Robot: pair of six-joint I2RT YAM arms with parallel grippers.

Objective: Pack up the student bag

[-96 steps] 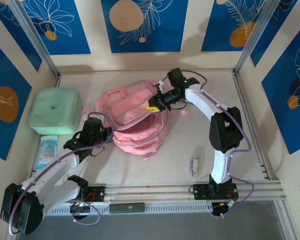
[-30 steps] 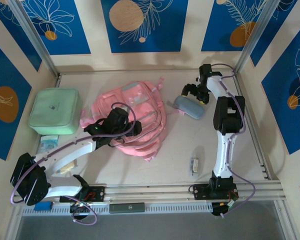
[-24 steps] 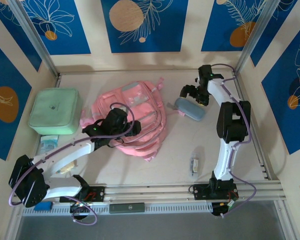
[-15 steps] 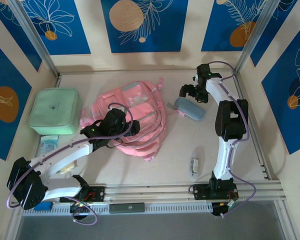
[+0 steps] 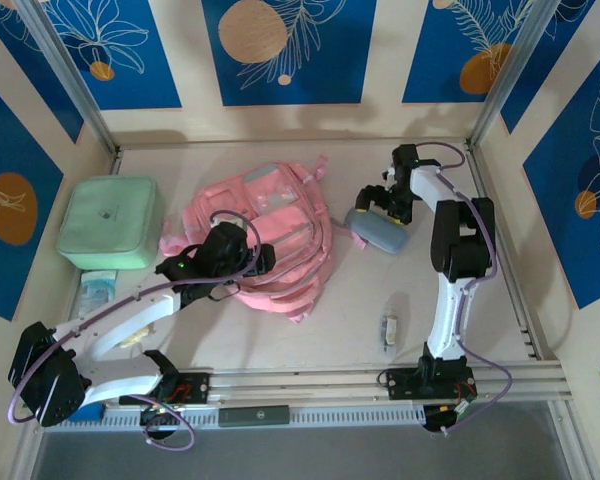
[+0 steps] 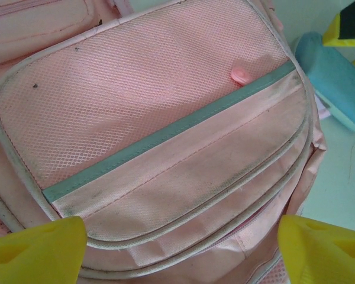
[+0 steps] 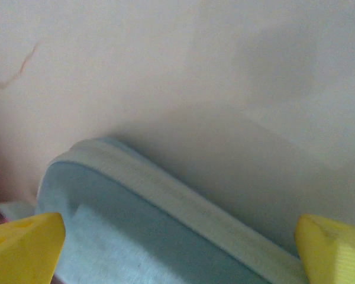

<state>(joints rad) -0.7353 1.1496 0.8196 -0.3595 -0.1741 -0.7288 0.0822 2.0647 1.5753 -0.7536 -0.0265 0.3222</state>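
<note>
- The student bag point(image 5: 275, 225) lies flat on the table point(image 5: 500, 300), about in the middle, and its front pockets face up.
- The left gripper point(image 5: 254, 262) is over the near part of the bag. In the left wrist view its yellow fingertips point(image 6: 38, 248) stand wide apart, one on each side of the curved front pocket, and they pinch nothing.
- I cannot tell if these fingertips touch the fabric.
- A light blue pouch point(image 5: 378, 229) lies just beside the bag, on its right side.
- The right gripper point(image 5: 373, 204) is at the far end of this pouch. Its jaws are spread fully, and in the right wrist view the rounded end of the pouch point(image 7: 136, 236) is between the two yellow fingertips point(image 7: 23, 245).
- A mint-green square case point(image 5: 110, 222) rests at the left edge of the table, near the bag but apart from it.
</note>
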